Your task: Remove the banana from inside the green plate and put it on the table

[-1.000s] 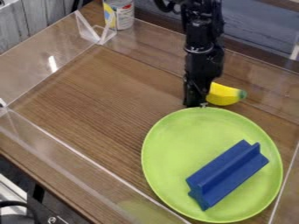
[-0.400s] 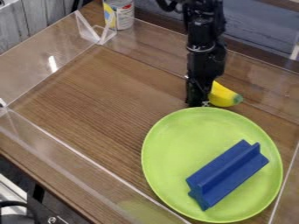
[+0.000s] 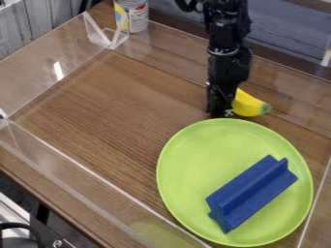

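My claw [image 3: 220, 107] points straight down and stands low over the table [image 3: 116, 116], close to its right edge and just beyond the far rim of the green plate [image 3: 207, 160]. The banana [image 3: 250, 104] lies immediately to the right of my fingertips, touching them or very nearly so; the dark body of the claw hides its left end, so I cannot see the contact itself. My jaws are closing but not fully shut, and judging by how the yellow end disappears behind them, I think I am pinching that near end of the banana rather than closing on nothing, though the view does not prove it. The banana's long axis runs away from me toward the table's right edge, with its dark greenish tip pointing that way and slightly toward the front. What matters for the coming move is that the banana is already outside the plate: it sits on or just above bare wood, past the far rim, with a narrow strip of table showing between it and the green edge. Inside the plate only the blue block [image 3: 253, 192] remains, well toward the front-right corner of the table. Still, I judge the carrying is not done, as the banana lies about where it lay before, and what comes next is to keep my jaws closed on it and move it.
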Controlling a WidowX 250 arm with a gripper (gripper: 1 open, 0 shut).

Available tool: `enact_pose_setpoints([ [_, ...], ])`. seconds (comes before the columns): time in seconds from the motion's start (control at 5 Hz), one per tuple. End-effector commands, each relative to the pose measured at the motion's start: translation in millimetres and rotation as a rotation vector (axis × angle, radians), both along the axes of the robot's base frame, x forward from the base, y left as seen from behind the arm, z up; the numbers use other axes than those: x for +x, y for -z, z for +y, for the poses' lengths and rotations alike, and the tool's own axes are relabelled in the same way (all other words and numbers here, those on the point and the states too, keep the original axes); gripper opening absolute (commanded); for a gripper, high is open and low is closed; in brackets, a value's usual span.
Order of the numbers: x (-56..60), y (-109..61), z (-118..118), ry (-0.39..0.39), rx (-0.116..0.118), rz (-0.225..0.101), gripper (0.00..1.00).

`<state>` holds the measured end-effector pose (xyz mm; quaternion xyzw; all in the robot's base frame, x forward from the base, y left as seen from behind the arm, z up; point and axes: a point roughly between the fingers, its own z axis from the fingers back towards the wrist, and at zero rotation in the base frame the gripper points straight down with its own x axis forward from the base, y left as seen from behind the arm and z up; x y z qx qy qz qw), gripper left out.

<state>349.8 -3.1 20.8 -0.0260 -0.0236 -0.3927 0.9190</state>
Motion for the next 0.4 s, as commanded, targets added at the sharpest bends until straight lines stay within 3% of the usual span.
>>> enact_pose_setpoints([
  [0.0, 15.6, -19.9, 17.4, -0.041, 0.015, -0.069, 0.0],
  [0.2, 18.8, -19.9, 24.1, -0.06, 0.018, -0.077, 0.0],
])
